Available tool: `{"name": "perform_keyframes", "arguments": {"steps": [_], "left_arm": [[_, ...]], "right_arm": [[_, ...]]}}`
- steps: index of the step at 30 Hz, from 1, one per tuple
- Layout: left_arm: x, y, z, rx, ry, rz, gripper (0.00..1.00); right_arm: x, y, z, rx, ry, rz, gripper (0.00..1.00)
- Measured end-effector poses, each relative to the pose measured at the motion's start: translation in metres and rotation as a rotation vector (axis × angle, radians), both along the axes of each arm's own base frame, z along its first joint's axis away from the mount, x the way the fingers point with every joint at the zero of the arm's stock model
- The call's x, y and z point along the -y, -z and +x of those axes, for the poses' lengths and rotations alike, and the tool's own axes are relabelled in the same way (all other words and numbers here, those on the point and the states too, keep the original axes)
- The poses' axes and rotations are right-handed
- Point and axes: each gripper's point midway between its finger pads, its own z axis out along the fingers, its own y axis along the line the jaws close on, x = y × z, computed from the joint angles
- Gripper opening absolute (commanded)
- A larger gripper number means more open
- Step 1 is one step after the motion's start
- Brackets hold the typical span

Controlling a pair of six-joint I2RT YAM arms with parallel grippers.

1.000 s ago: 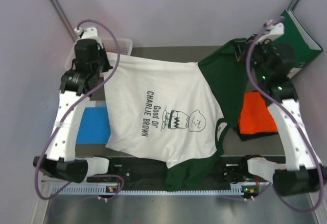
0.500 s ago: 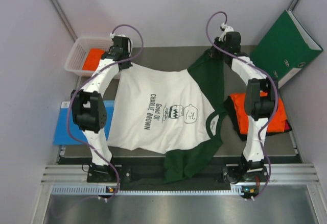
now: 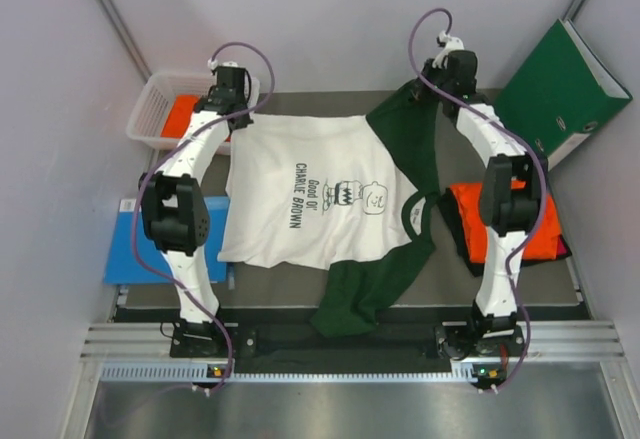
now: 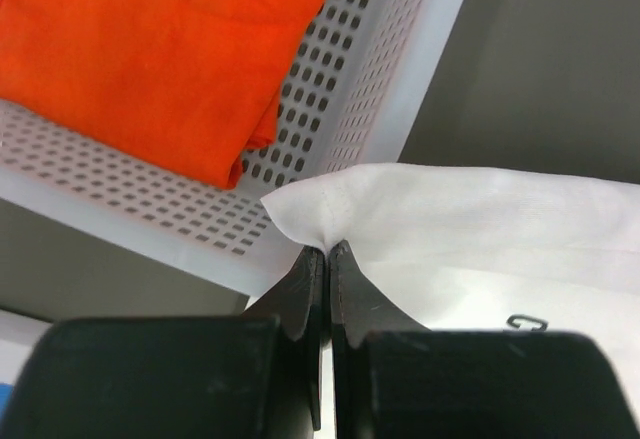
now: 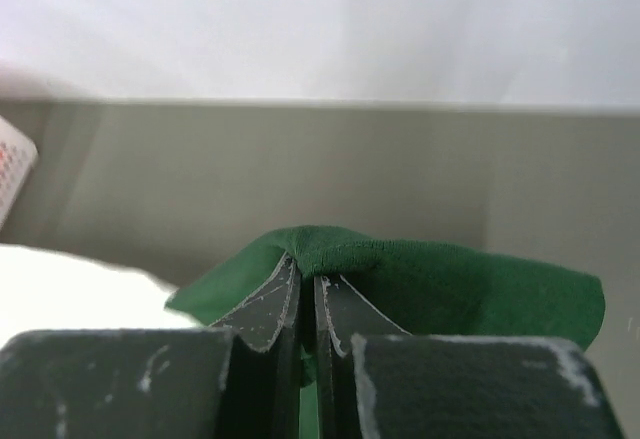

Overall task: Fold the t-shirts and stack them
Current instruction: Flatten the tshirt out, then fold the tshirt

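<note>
The white cloth t-shirt with dark green sleeves (image 3: 300,194) is stretched on the grey tabletop (image 3: 265,284), far corners clamped in both jaws (left on white, right on green). Spreading is judged underway; release and a first fold are needed next.

White shells and black joint housings make up the left arm (image 3: 195,149) and right arm (image 3: 482,127), each carrying a looping purple cable (image 3: 138,221). The left pincer (image 4: 327,251) and right pincer (image 5: 307,271) are matte black, the right one scratched.
</note>
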Motion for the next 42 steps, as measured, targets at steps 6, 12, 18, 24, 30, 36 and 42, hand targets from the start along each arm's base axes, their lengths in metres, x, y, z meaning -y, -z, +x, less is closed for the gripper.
{"name": "perform_keyframes", "arguments": {"steps": [6,12,18,24,30,36,42], "left_arm": [[-0.008,0.037,-0.034,-0.105,-0.008,0.019,0.00],[-0.013,0.027,-0.058,-0.101,-0.019,0.019,0.00],[-0.018,0.015,-0.064,-0.075,-0.033,0.022,0.00],[-0.019,0.037,-0.077,-0.137,-0.035,0.029,0.00],[-0.022,0.043,-0.081,-0.154,-0.043,0.039,0.00],[-0.026,0.059,-0.085,-0.199,-0.063,0.061,0.00],[-0.027,0.071,-0.094,-0.254,-0.078,0.058,0.00]], "right_arm": [[0.004,0.041,-0.058,-0.154,-0.004,0.001,0.00],[0.003,0.014,-0.108,-0.156,-0.012,0.022,0.00],[-0.011,-0.029,-0.142,-0.094,-0.052,0.037,0.00],[-0.030,0.006,-0.180,-0.204,-0.111,0.027,0.00],[-0.040,0.072,-0.244,-0.418,-0.154,-0.003,0.00],[-0.037,0.058,-0.284,-0.420,-0.159,-0.014,0.00],[-0.031,0.033,-0.297,-0.355,-0.152,-0.008,0.00]]}}
